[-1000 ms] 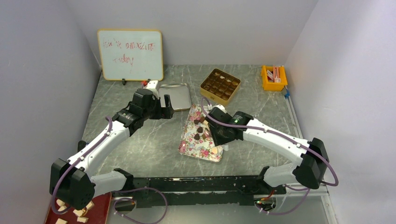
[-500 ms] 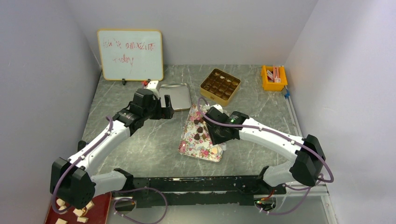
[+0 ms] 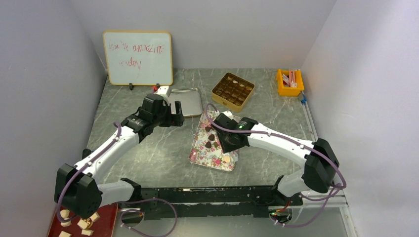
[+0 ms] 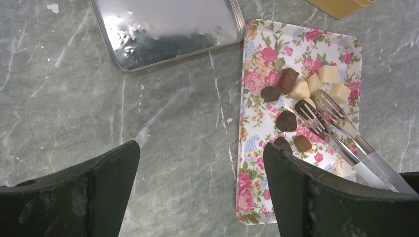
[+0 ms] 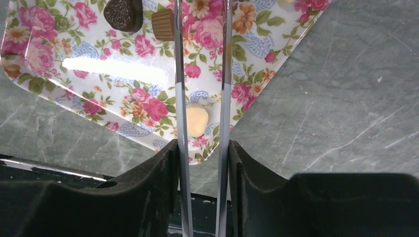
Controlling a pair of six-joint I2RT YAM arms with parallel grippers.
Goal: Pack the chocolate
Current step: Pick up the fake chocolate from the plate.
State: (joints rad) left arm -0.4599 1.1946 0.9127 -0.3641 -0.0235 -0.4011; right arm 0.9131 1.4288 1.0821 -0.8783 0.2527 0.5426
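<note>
Far left, near corner: one red board [image 3: 108, 219] carrying pale blocky chunks [image 3: 82, 225]. One whiteboard [image 3: 138, 58] stands at the back wall.

Left claw [image 4: 200, 148]: fingers spread wide, holding nothing and touching nothing. It hangs over bare table [image 4: 99, 108], just left of the flowered tray [image 4: 252, 187]. One metal tray [image 4: 168, 24] lies beyond it.

Chocolates [image 4: 286, 120]: the loose ones all lie on the flowered tray. Count in the left wrist view:
- four dark brown
- one tan
- at least four cream, bunched at the tray's far end

A further pale piece may sit under the tongs [image 4: 310, 114]; cannot tell.

Right claw [image 5: 202, 145]: fingers pressed inward on the two arms of the single pair of metal tongs, pinching them. The tong tips stand apart above the middle of the tray. Cannot tell whether they touch a piece.

The right wrist view shows four pieces: one dark heart [image 5: 122, 14], one tan cup [image 5: 163, 24], one cream oval [image 5: 196, 119] and part of another pale piece at the top edge. The oval lies on the tray between the tong arms, near the tray's near end. The left wrist view does not show it clearly.

Top view: one gold box [image 3: 232, 90] with compartments stands behind the flowered tray. It has brown pieces inside, too small to count. One orange bin [image 3: 290, 83] stands at the far right rear.
</note>
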